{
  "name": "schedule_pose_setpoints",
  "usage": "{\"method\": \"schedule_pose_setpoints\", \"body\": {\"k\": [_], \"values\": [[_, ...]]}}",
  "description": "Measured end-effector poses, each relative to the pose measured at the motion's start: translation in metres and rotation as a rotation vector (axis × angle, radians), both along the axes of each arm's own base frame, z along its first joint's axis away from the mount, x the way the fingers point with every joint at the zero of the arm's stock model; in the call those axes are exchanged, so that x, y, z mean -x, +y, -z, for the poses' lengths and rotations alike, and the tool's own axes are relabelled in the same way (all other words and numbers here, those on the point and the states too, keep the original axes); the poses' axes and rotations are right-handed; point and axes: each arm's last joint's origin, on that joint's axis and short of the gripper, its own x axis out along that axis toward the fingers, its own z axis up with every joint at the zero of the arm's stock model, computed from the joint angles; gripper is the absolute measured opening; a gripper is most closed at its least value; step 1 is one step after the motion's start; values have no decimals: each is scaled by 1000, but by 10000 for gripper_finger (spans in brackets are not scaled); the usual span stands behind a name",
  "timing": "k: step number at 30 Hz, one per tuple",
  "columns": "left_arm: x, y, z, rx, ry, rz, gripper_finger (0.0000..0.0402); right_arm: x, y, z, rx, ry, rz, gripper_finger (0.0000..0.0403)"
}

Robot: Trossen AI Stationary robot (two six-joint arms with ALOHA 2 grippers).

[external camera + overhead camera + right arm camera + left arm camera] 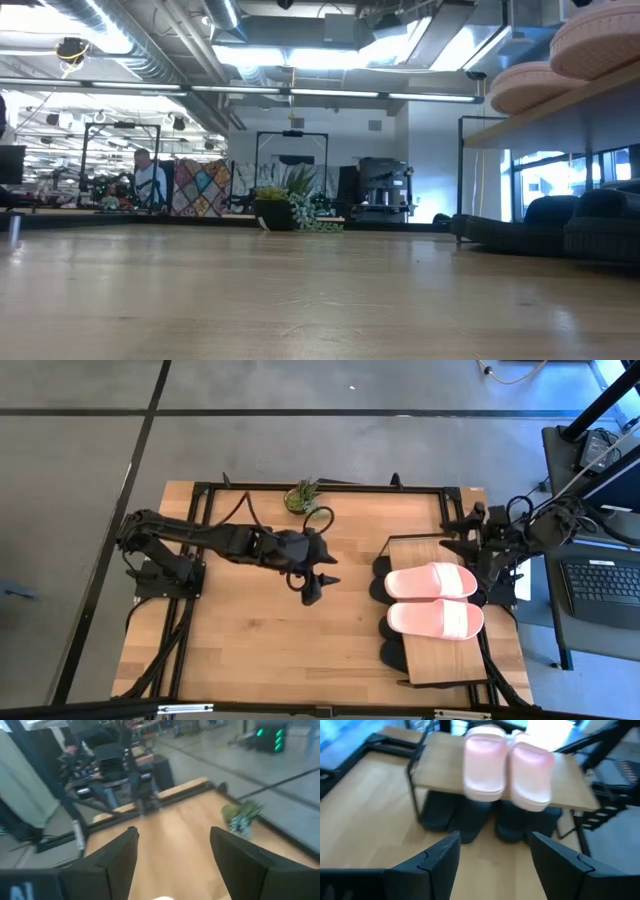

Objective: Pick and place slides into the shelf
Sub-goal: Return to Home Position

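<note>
Two light pink slides (432,580) (436,618) lie side by side on the top board of the shelf (418,550) at the table's right. In the left wrist view the pink slides (484,765) (530,770) lie on the shelf board (440,775). Black slides (380,588) (470,817) rest on the table under the board, their ends showing at its left edge. My left gripper (322,590) (495,840) hovers open over the table's middle, facing the shelf. My right gripper (448,534) (172,832) is open beside the shelf's far end.
A small potted plant (303,497) (290,205) stands near the table's far edge. Bare wood (250,630) lies between my left arm and the shelf. A desk with a laptop (600,585) sits beyond the right edge. A person (150,180) is in the room behind.
</note>
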Motion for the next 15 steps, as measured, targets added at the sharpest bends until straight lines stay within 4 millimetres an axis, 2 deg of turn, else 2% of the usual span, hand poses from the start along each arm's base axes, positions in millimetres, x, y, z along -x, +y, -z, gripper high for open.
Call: {"method": "schedule_pose_setpoints", "body": {"k": [6,9,15], "values": [[8,15,-11,5,-23,14,230,-11,8,-15,80,-93,-20,247],[14,17,-16,-2,-32,16,230,-20,14,-19,93,-118,-22,247],[21,14,-18,-1,-9,24,230,-51,26,-12,114,-44,20,247]]}}
